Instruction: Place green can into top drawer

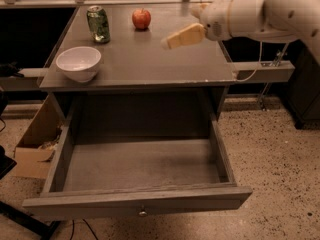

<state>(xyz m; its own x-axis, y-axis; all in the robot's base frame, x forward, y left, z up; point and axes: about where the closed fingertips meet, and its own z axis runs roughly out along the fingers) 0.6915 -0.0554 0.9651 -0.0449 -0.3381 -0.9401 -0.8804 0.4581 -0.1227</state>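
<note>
The green can [98, 24] stands upright at the back left of the grey table top [145, 64]. The top drawer [140, 171] is pulled fully out below the table, with a small round knob on its front panel, and nothing lies inside it. My gripper [170, 40], with pale tan fingers, hangs over the right middle of the table top, well to the right of the can and a little in front of the red apple [141, 18]. It holds nothing.
A white bowl [78, 63] sits at the table's front left. A cardboard box [35, 144] lies on the floor left of the drawer. A rail runs behind the table. My white arm [260, 14] reaches in from the upper right.
</note>
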